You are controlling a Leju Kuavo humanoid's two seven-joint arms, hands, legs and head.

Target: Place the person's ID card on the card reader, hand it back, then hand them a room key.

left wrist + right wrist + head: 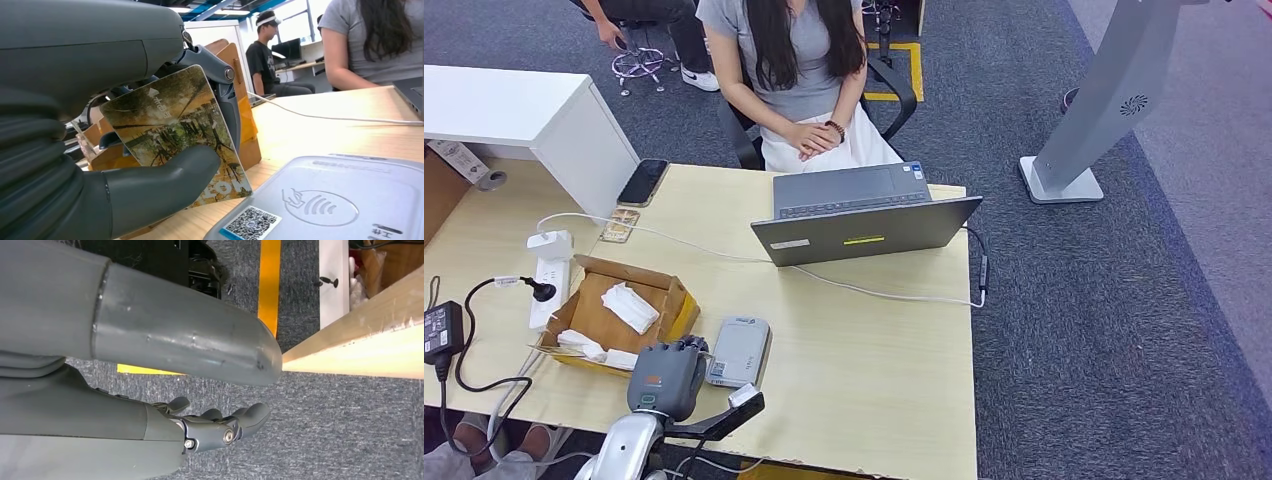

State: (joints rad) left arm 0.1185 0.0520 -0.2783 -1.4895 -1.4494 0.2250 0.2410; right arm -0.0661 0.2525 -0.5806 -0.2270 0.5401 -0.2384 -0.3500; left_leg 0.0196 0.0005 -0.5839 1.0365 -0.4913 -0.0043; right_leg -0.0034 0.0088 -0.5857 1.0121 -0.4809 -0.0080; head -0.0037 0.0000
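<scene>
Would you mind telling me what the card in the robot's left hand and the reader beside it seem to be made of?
The card looks like glossy printed plastic: thin, stiff, light glinting across its picture. The card reader seems to be matte grey moulded plastic, with rounded edges and an embossed contactless symbol. The left hand holds the card.

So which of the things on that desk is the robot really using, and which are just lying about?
In use:
- left hand, holding a card
- card reader beside it
- cardboard box of white packets, possibly

Lying about:
- laptop
- phone
- power strip
- black adapter
- right hand, empty beside the desk
</scene>
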